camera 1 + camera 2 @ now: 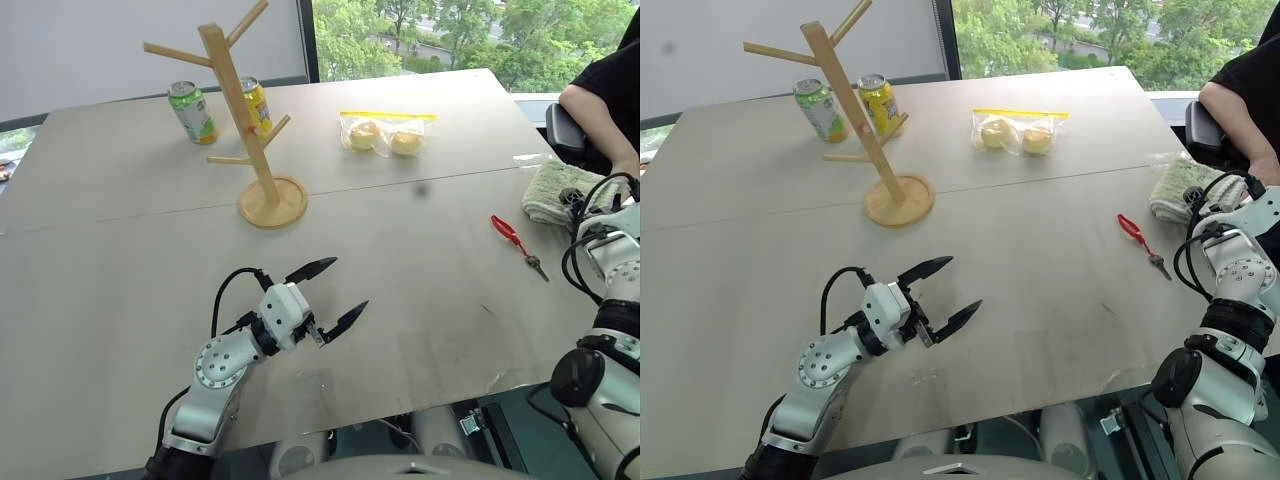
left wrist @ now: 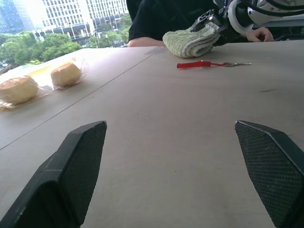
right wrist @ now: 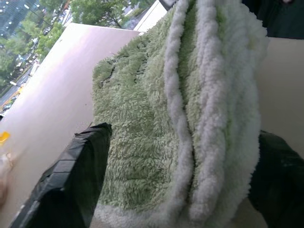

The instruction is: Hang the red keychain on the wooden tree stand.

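The left gripper (image 1: 327,293) hangs spread wide and empty over the table's near edge. The right gripper (image 3: 180,175), also spread, straddles the green towel (image 1: 556,190) at the right edge and is letting go of it, with the red keychain (image 1: 509,232) lying just beside it, well apart from the wooden tree stand (image 1: 240,110).

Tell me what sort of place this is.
Probably an office or meeting room: a large table beside windows, tall city buildings and trees outside, and a person seated at its edge.
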Controlling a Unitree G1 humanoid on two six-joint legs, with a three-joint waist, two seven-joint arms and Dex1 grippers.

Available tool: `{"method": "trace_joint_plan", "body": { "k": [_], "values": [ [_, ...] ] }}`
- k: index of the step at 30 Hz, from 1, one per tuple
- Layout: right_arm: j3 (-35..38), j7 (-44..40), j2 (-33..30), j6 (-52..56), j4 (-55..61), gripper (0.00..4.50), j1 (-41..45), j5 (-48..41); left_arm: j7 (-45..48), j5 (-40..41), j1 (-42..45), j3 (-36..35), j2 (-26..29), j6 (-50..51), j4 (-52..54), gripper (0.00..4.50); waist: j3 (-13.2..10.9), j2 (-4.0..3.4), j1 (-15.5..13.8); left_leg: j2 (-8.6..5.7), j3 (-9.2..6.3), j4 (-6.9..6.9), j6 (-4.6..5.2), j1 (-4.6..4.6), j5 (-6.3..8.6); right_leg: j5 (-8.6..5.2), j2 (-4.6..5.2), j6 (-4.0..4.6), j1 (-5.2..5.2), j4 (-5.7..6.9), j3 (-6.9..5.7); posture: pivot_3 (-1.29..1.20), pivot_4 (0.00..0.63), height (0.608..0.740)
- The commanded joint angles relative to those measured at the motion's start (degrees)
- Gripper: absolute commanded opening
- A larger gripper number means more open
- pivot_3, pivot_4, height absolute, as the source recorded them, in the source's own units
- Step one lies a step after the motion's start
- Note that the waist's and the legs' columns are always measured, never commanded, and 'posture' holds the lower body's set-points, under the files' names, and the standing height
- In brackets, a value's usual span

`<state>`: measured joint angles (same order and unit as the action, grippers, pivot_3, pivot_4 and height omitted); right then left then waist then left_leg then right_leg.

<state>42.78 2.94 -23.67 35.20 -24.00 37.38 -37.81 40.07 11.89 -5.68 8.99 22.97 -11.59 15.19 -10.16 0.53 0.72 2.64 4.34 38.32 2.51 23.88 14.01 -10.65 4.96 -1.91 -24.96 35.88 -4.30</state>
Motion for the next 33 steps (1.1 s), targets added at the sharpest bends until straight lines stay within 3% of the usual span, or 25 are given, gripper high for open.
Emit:
{"method": "trace_joint_plan", "body": {
  "k": [1, 5, 10, 13, 16, 18, 22, 27, 33],
  "values": [
    [0.47, -1.23, -0.85, -2.23, 6.4, 4.38, -0.88, -1.71, -0.2, 0.51, -0.05, -0.21, 0.01, -0.21, 2.96, 4.5, 0.0, 0.0, -0.01, 0.0, 0.0, 0.0, 0.0, 0.0, 0.0, 0.0, 0.0, 0.0, 0.0, 0.0, 0.0, 0.0, 0.15, 0.74],
    [0.06, -5.5, -2.91, -1.77, 14.73, 4.38, -5.38, -3.29, 0.89, 1.88, 0.22, 0.05, 0.2, 0.18, 2.81, 4.5, 0.0, -0.04, -0.29, 0.01, -0.01, 0.0, 0.0, 0.0, 0.0, 0.0, 0.0, 0.0, 0.0, 0.0, 0.0, 0.0, 0.15, 0.74],
    [1.43, -15.66, -6.18, 4.79, 23.98, 4.38, -12.8, -12.78, 4.74, 4.82, -0.3, 0.43, 1.74, 0.72, 3.09, 4.5, 0.02, -0.07, -0.18, 0.01, 0.0, 0.0, 0.0, 0.01, 0.0, -0.03, 0.01, 0.04, -0.02, 0.0, 0.03, 0.0, 0.15, 0.74],
    [-7.17, -29.42, -11.15, 4.41, 31.95, 4.38, -23.77, -10.02, 9.15, 7.75, -0.54, 1.27, 3.35, 1.16, 3.08, 4.5, 0.04, -0.11, -0.3, 0.03, -0.06, -0.05, 0.0, 0.0, 0.01, -0.12, 0.0, 0.18, -0.03, 0.0, 0.0, 0.0, 0.15, 0.74],
    [-17.93, -39.32, -16.74, -2.49, 34.43, 4.38, -32.31, -0.54, 14.11, 9.73, 0.01, 2.5, 4.51, 0.23, 2.08, 4.5, 0.06, -0.11, -0.01, 0.07, -0.03, -0.05, 0.0, -0.03, 0.01, -0.15, 0.0, 0.21, -0.03, -0.02, 0.05, 0.0, 0.15, 0.74],
    [-23.25, -44.45, -19.24, -8.86, 30.5, 4.38, -35.05, 5.92, 16.88, 9.6, 0.82, 3.4, 4.72, -1.26, 0.36, 4.5, 0.06, -0.11, -0.01, 0.06, -0.01, 0.02, 0.0, -0.04, 0.01, -0.14, 0.01, 0.2, -0.03, -0.02, 0.06, 0.0, 0.15, 0.74],
    [-26.35, -48.74, -19.95, -15.59, 21.64, 4.38, -33.51, 10.64, 19.76, 8.66, 2.6, 4.16, 3.76, -4.44, -3.29, 4.5, 0.05, -0.1, -0.27, -0.03, -0.04, 0.07, 0.0, -0.03, 0.01, -0.14, 0.03, 0.2, -0.03, -0.02, 0.07, 0.0, 0.15, 0.74],
    [-28.16, -50.7, -20.12, -25.72, 7.2, 4.38, -26.45, 17.1, 22.38, 6.48, 4.43, 5.12, 2.76, -9.69, -8.39, 4.5, 0.05, -0.08, -0.26, -0.1, -0.02, 0.04, 0.0, -0.02, 0.01, -0.14, -0.01, 0.2, -0.04, -0.02, 0.11, 0.0, 0.15, 0.74],
    [-30.08, -53.35, -19.06, -30.74, -5.59, 4.38, -18.95, 20.7, 22.44, 5.98, 5.17, 5.61, 1.33, -11.37, -10.79, 4.5, 0.04, -0.07, -0.47, -0.13, -0.01, 0.04, 0.0, -0.03, 0.0, -0.14, -0.02, 0.2, -0.03, -0.01, 0.15, 0.0, 0.15, 0.74]
  ]
}}
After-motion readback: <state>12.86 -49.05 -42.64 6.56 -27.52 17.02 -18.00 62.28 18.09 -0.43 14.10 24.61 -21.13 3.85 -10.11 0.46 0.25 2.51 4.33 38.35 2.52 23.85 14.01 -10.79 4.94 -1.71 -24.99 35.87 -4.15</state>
